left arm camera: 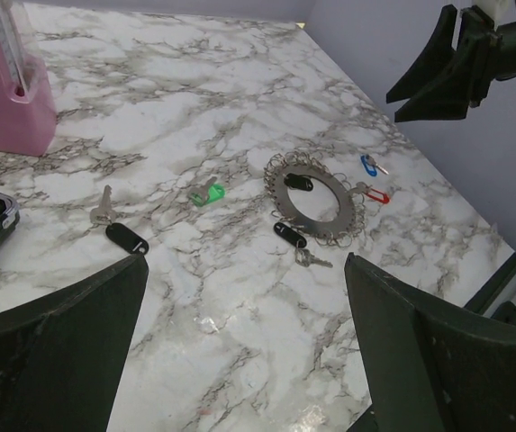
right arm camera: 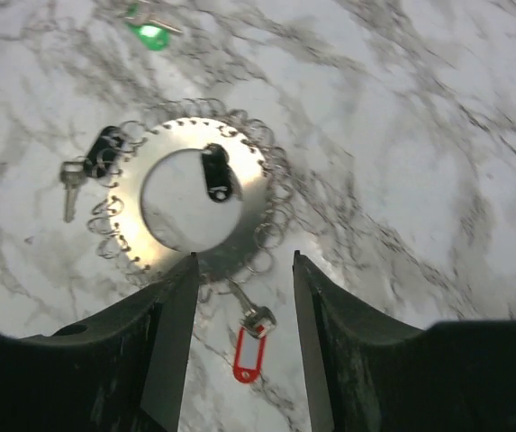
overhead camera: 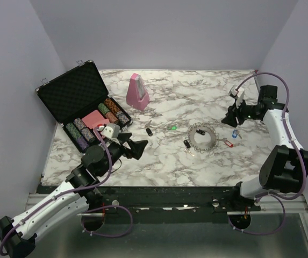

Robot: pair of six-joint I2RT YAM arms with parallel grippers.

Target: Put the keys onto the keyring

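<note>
Top external: keyring flat on table, right of centre, nearer the near edge than the far. One black-capped key lies across its inner rim. A second black-capped key touches the rim on the near-left side; threaded or not, cannot tell. Red-capped key and blue-capped key lie loose just beside the ring, toward the right edge. Green-capped key and third black-capped key sit apart, toward the table's middle. Right gripper hovers over the ring's right-edge side, fingers spread, nothing between them. Left gripper, by the near edge left of centre, spread wide, empty. Pink metronome toward the far edge; open poker-chip case at the left edge.
</note>
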